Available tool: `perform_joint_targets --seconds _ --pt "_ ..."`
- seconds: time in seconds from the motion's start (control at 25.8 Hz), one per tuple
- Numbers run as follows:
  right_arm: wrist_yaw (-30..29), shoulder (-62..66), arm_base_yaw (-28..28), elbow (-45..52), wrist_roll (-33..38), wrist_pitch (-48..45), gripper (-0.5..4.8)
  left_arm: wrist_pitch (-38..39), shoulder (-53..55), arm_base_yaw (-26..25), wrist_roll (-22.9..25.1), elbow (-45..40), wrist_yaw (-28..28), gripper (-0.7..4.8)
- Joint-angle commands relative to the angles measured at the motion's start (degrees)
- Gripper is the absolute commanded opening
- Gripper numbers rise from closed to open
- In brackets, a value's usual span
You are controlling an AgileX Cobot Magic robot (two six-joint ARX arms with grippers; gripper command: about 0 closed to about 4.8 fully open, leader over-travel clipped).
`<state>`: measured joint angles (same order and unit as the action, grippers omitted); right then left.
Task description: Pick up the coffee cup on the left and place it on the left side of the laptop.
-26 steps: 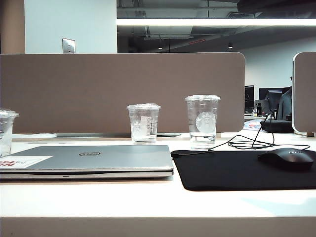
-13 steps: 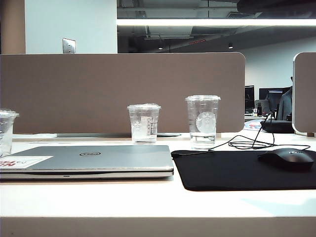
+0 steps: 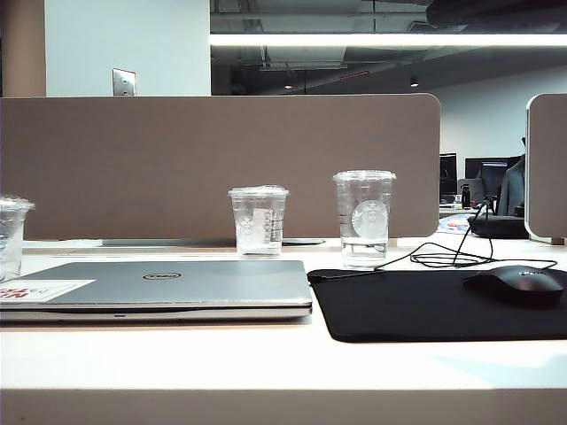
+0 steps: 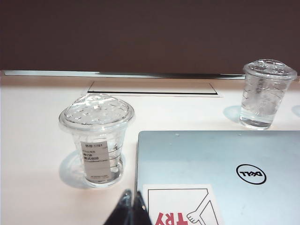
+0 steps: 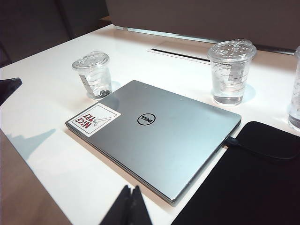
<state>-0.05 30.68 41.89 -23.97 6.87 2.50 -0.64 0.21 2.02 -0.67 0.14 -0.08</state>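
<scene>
Coffee cup (image 4: 96, 139) is standing upright on the tabletop (image 4: 33, 140), just beside the left edge of the laptop (image 4: 220, 173), apart from it by a narrow gap. By the look of it, placement is already done. In the exterior view the cup (image 3: 11, 237) is showing only partly at the frame edge.

Left pincer (image 4: 132, 206) is sitting low and near the cup, tips pressed together, holding nothing. Right pincer (image 5: 131, 202) is hanging high, off to the right of the laptop (image 5: 154, 136), tips likewise together and empty; from there the cup (image 5: 93, 75) is reading clear of the laptop corner.

Two other cups, the mid-height cup (image 3: 258, 220) and the tallest cup (image 3: 363, 218), are standing behind the laptop, well apart from the task cup.

Risks from here:
- The light cup is sitting close to the left pincer; a sideways swing could clip and topple it.
- Whether it holds liquid, I cannot tell; a spill would be reaching the laptop.
</scene>
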Motion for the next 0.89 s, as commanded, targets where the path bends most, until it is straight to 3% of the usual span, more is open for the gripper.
perform_joint_targets --seconds 0.04,0.54,0.77,0.89 --pt "-0.07 -0.17 0.00 -0.26 0.20 -1.01 -0.04 -0.52 -0.04 0.00 0.00 0.22 -0.11 -0.05" --pt "0.59 -0.17 -0.09 -0.26 0.17 -1.03 -0.04 -0.52 -0.04 -0.02 0.00 0.22 -0.11 -0.05" --pt "13.94 -1.62 -4.46 0.94 0.20 -1.55 -0.04 -0.52 -0.04 -0.02 0.00 0.22 -0.11 -0.05" --pt "15.43 -3.13 -9.92 3.74 0.20 -5.40 -0.04 -0.52 -0.04 -0.02 0.00 0.22 -0.09 -0.05"
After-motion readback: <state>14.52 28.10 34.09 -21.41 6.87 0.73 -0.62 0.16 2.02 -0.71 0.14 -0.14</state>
